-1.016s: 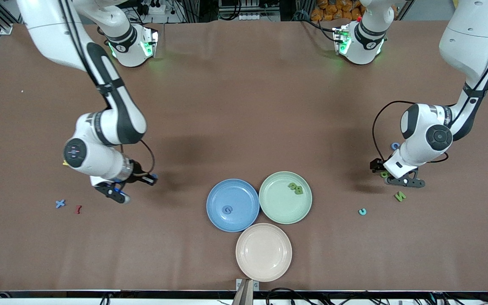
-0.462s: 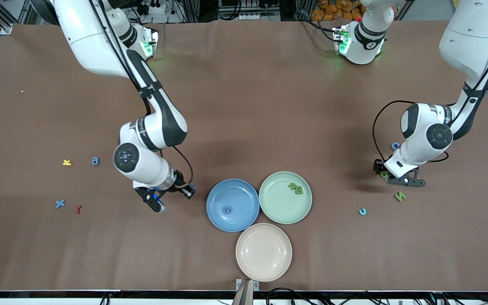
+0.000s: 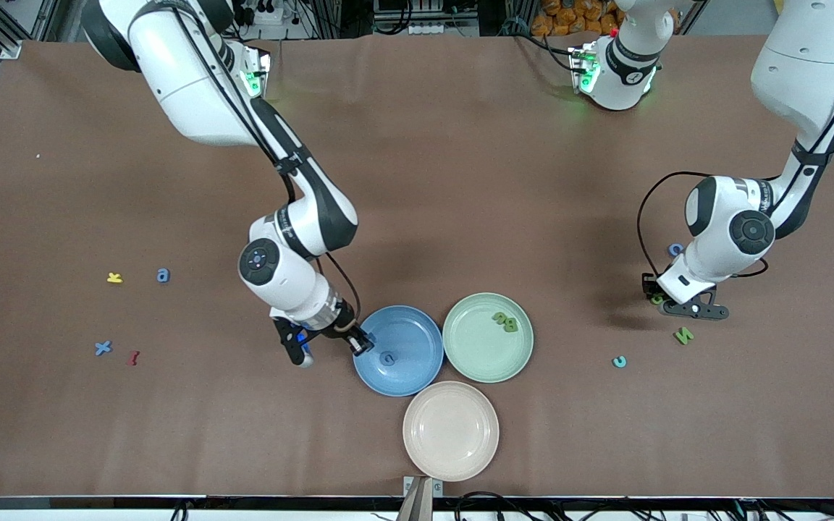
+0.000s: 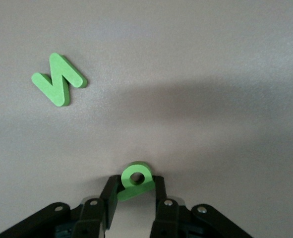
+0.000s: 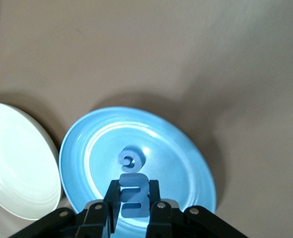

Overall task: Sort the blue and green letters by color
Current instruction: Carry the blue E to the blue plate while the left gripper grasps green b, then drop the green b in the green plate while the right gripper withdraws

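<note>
Left end effector (image 4: 135, 191) pinches a green letter (image 4: 135, 179) – right end effector (image 5: 133, 201) clamps a blue letter

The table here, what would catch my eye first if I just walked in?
Probably the three round plates clustered near the front camera: a blue plate, a green plate and a cream plate. The right gripper holds a blue letter over the blue plate's rim, while the left gripper pinches a green letter at its end of the table.

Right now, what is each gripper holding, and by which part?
The right gripper pinches a blue letter by its side edges. The left gripper pinches a green letter by its lower edges.
</note>
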You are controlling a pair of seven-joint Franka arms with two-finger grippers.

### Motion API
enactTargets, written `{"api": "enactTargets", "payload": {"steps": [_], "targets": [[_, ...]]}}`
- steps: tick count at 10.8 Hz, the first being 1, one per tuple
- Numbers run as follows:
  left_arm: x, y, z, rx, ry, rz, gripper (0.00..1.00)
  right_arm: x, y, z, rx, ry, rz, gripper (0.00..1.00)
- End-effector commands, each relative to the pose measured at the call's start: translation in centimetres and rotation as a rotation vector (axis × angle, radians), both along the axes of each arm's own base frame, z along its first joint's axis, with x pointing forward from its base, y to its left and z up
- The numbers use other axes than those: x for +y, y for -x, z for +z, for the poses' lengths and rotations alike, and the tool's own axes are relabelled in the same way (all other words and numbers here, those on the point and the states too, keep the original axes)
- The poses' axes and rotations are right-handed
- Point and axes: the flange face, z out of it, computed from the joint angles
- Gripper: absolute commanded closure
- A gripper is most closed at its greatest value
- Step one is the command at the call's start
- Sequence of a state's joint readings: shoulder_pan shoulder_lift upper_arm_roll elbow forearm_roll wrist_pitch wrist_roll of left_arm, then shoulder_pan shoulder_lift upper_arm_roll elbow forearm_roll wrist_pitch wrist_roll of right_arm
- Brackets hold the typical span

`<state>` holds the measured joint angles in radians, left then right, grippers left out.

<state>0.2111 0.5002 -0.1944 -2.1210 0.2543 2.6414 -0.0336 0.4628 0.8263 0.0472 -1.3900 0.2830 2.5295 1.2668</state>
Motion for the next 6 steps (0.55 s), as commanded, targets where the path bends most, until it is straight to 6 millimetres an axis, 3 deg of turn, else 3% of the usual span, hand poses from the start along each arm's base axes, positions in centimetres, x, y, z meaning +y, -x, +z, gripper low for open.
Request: {"api": "enactTargets", "payload": {"steps": [1, 2, 4, 6], "targets": [[-2.5, -1.3, 1.5, -0.042, -0.001, 0.015, 0.84, 1.4, -0.5, -0.5, -0.001, -0.030, -0.051, 0.00], [-4.3, -1.9, 2.3, -0.042, 0.005, 0.038, 0.84, 1.3, -0.4, -0.5, -0.002, -0.023, -0.042, 0.00], [-9.6, -3.1, 3.9, -0.047, 0.036, 0.109, 0.84, 0.2, -0.9, 0.0, -0.021, 0.010, -0.003, 0.00], [-15.4, -3.8, 5.5, -0.048, 0.056, 0.180, 0.84, -3.7, -0.9, -0.6, 0.001, 0.087, 0.107, 0.00]]}}
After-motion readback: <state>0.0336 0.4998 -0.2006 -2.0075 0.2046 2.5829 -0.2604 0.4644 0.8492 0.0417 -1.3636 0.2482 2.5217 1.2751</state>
